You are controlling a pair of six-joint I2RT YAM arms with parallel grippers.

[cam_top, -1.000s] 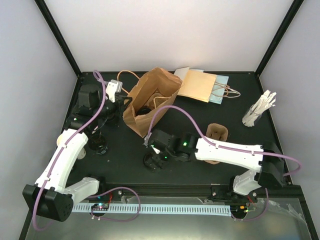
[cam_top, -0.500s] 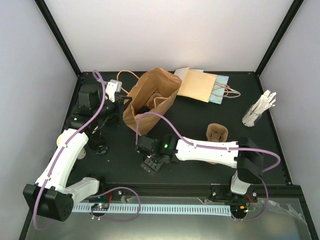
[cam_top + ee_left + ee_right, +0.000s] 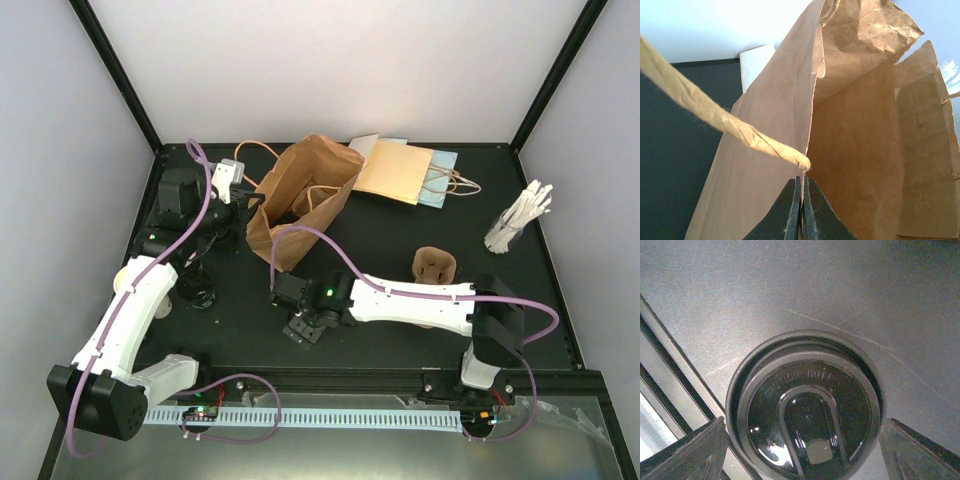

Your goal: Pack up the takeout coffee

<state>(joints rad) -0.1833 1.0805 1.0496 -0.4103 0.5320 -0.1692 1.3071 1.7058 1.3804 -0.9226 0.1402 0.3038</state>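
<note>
Plainly, the bag (image 3: 300, 195) was pinched by its wall in closed left jaws; a tug could topple it. A cup (image 3: 121, 279) was seen at the counter's (image 3: 400, 225) left edge. The lid (image 3: 805, 410), straddled ungripped by wide-spread right jaws, could be skidded.

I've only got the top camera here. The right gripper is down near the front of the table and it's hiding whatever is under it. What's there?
Observer: A black lid, sip-hole side up, lying flat on the table.
Operator: Is it gripped yet?
Observer: No. The right gripper is open, with one finger on either side of the lid.
Operator: And the left arm?
Observer: The left gripper is shut on the edge of one wall of the brown paper bag.
</note>
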